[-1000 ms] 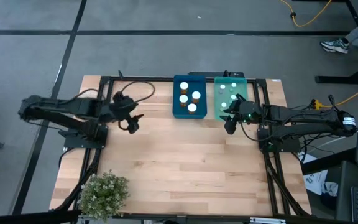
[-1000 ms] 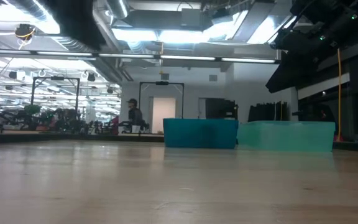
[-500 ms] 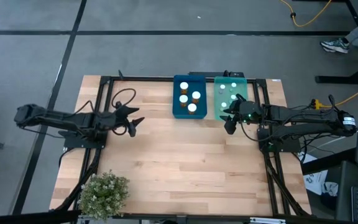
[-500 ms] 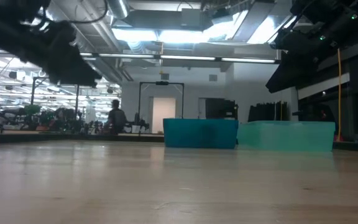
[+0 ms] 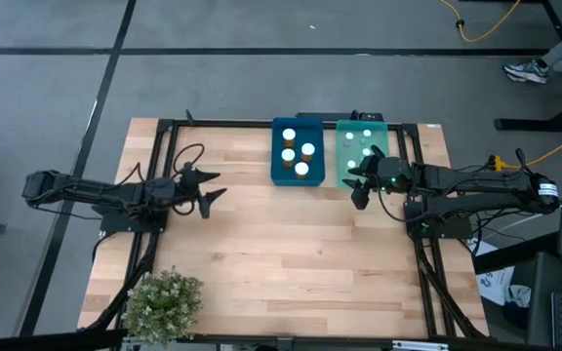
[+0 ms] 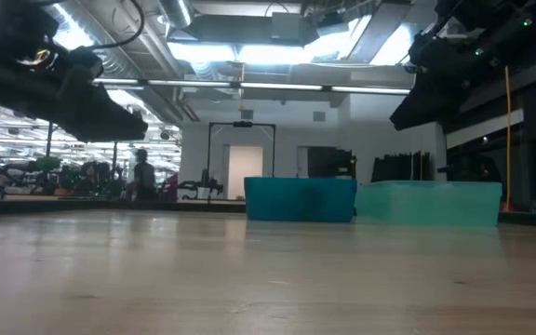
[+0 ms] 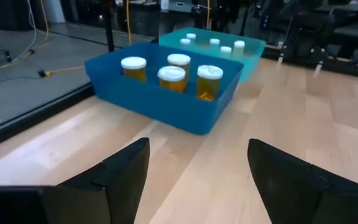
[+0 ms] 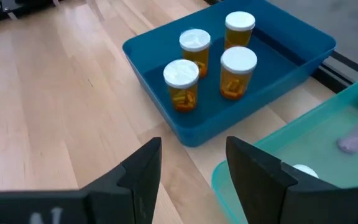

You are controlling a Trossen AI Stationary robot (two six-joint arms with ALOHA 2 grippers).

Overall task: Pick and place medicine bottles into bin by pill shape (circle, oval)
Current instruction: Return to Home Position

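Standing in blue tray [image 5: 299, 181], four amber bottles [image 5: 301, 169]; pale bottles [image 5: 350, 137] in teal tray [image 5: 342, 166]; left gripper [image 7: 199, 149], right gripper [image 8: 194, 144]: jaws spread.

A pale wooden table [image 5: 281, 263] stands on a grey floor [image 5: 47, 78]. In the high view a small leafy potted plant [image 5: 164, 302] sits on its bottom-left corner. A yellow cable [image 5: 481, 29] loops on the floor, near a shoe [image 5: 527, 70]. In the low view a person [image 6: 142, 175] stands far off, left of a lit doorway [image 6: 246, 173].

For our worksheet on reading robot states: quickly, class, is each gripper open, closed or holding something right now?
Left gripper: open, holding nothing.
Right gripper: open, holding nothing.
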